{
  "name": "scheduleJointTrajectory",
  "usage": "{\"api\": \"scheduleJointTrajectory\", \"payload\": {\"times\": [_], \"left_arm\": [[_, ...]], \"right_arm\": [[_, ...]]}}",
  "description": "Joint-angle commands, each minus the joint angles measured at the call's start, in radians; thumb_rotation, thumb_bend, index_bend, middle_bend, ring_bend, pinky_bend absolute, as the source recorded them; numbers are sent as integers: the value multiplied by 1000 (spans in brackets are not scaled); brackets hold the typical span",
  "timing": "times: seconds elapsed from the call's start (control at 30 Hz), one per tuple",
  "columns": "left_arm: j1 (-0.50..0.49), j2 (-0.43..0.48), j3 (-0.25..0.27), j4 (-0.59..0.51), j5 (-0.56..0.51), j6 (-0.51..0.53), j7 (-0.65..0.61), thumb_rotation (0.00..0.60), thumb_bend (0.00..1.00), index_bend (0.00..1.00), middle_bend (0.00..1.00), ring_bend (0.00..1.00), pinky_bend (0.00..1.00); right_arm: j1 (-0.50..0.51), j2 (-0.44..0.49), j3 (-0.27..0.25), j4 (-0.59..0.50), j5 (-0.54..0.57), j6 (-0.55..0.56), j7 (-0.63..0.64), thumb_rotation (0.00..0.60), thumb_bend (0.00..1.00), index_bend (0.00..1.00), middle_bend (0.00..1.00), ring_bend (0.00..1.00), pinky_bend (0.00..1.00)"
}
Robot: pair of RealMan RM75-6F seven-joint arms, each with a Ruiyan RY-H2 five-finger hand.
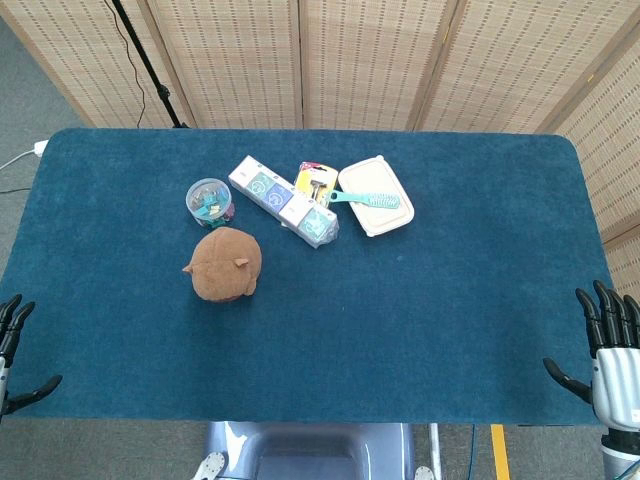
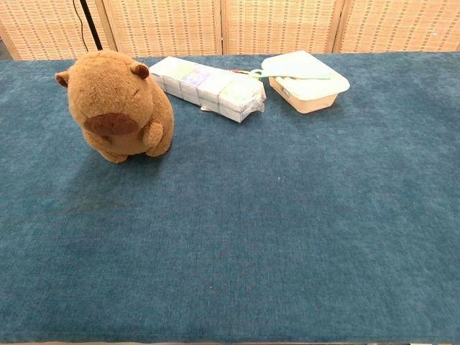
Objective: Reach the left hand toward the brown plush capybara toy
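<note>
The brown plush capybara (image 1: 224,264) sits upright on the blue table, left of centre; in the chest view the capybara (image 2: 117,105) faces the camera at the upper left. My left hand (image 1: 14,352) hangs at the table's near left edge, fingers spread and holding nothing, well short of the toy. My right hand (image 1: 605,345) is off the near right corner, fingers apart and empty. Neither hand shows in the chest view.
Behind the capybara stand a clear tub of clips (image 1: 209,201), a long white pack of tissues (image 1: 284,200), a yellow razor card (image 1: 316,183) and a cream lidded tray (image 1: 376,196) with a teal comb on it. Woven screens (image 1: 360,60) close off the back.
</note>
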State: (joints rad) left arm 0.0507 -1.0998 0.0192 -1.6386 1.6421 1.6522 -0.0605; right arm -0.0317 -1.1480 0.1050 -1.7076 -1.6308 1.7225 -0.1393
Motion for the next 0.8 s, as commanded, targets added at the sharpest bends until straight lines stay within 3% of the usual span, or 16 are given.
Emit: {"api": "scheduleJointTrajectory", "payload": {"times": [0.03, 0.37, 0.53, 0.67, 0.8], "left_arm": [[-1, 2, 1, -2, -2, -3, -1, 600, 0, 0, 0, 0, 0], [-8, 2, 4, -8, 3, -12, -18, 600, 0, 0, 0, 0, 0], [-41, -22, -33, -5, 18, -2, -76, 600, 0, 12, 0, 0, 0], [-98, -34, -72, -25, -1, -57, -116, 600, 5, 209, 0, 0, 0], [-173, -38, -138, -81, -66, -140, -87, 600, 80, 365, 0, 0, 0]], "right_arm": [[0, 0, 1, 0, 1, 0, 1, 600, 0, 0, 0, 0, 0], [2, 14, -8, -10, 5, -16, 33, 600, 0, 0, 0, 0, 0], [-1, 23, -7, -18, 11, -15, 48, 600, 0, 0, 0, 0, 0], [-2, 29, -7, -22, 11, -14, 60, 600, 0, 0, 0, 0, 0], [0, 32, -8, -24, 16, -23, 68, 600, 0, 0, 0, 0, 0]]}}
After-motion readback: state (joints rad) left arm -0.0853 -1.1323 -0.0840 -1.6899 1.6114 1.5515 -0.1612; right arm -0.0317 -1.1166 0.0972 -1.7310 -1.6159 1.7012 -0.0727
